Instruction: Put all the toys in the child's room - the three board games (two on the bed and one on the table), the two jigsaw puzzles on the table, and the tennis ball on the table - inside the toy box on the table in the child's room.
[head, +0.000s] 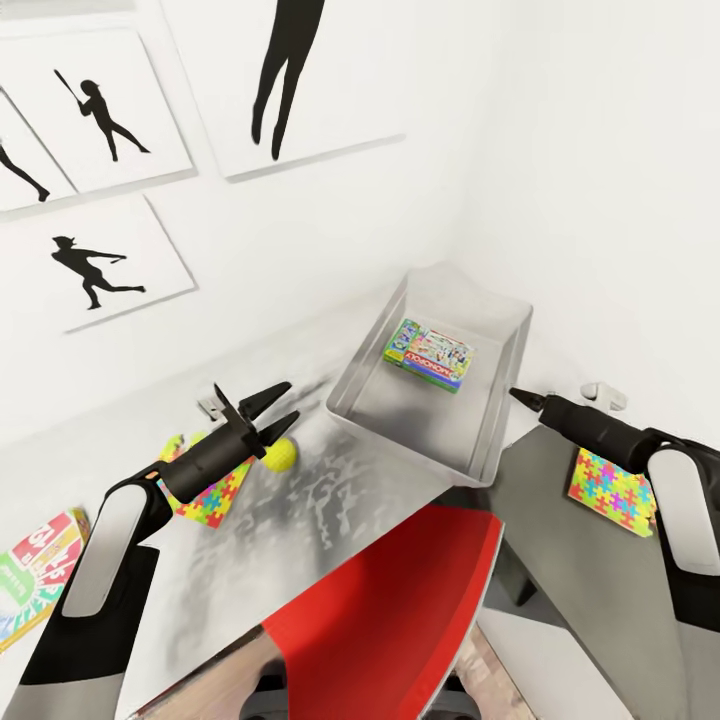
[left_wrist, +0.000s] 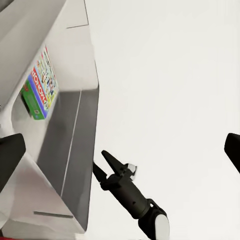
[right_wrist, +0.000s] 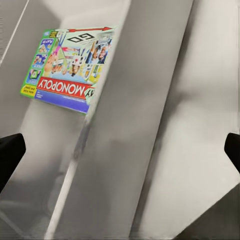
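Monopoly board game (head: 430, 353) lies flat inside the toy box (head: 478, 455), toward its far end, so one of the six toys looks already stowed; the box itself sits in the corner of the counter (head: 300, 510) against the white walls. Just beside the box's near-left corner rests the tennis ball (head: 281, 455), and the left pincer (head: 284, 404) hangs over it with its fingers apart and nothing between them, pointing across toward the toy box rather than down at the ball. Further from the box on that side, a jigsaw puzzle (head: 212, 497) lies partly under the left arm, and a second board game (head: 38, 575) in green and red lies beyond it, near the picture's edge. On the box's other side, a second jigsaw puzzle (head: 612, 489) lies flat on the darker counter section, close to the right arm. The right pincer (head: 517, 396) points at the box's right rim; the right wrist view shows its fingers spread wide with only the tray and Monopoly between them, so it holds nothing, probably waiting clear.
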